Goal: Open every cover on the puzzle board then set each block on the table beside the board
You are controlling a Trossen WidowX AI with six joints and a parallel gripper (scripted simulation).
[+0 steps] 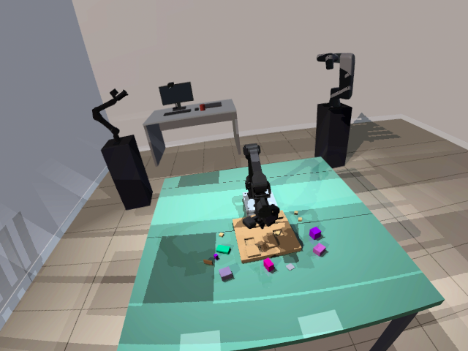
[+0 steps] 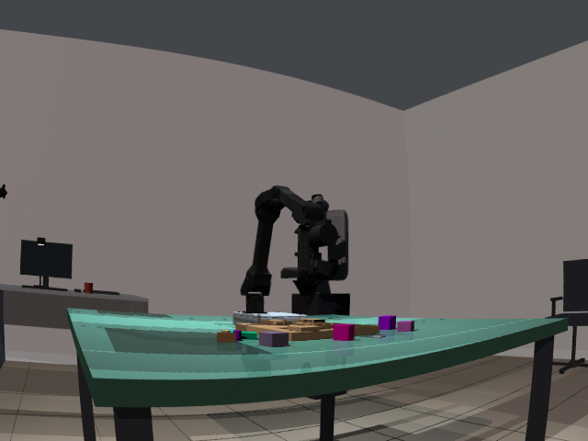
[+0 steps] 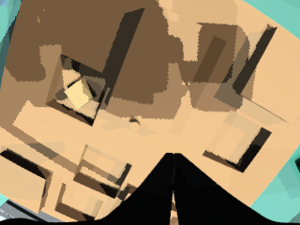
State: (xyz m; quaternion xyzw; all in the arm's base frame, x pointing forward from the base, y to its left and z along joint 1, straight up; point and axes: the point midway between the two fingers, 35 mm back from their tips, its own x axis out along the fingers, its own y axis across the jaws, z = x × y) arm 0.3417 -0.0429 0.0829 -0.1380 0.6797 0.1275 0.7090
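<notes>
My gripper (image 1: 262,225) (image 3: 172,160) is shut and empty. It hangs above the wooden puzzle board (image 1: 238,235) (image 2: 303,336) (image 3: 164,136), pointing down at it. A pale yellow block (image 1: 277,232) (image 3: 77,94) sits in a well, turned at an angle to its walls. The wrist view also shows an uncovered well (image 3: 236,139) at the right and smaller open wells at the lower left; no loose block shows in them. Three small pale blocks lie on the table off the board: one (image 1: 221,234) left of it, and two (image 1: 295,212) (image 1: 299,219) right of it. My arm hides part of the board in the top view.
Around the board lie a green block (image 1: 223,249), a small purple piece (image 1: 216,256), a brown piece (image 1: 208,262), a lavender block (image 1: 225,273) (image 2: 273,338), a magenta block (image 1: 268,265) (image 2: 343,332), a grey tile (image 1: 290,267), a purple cube (image 1: 315,232) (image 2: 387,322) and a pink block (image 1: 319,249) (image 2: 405,325).
</notes>
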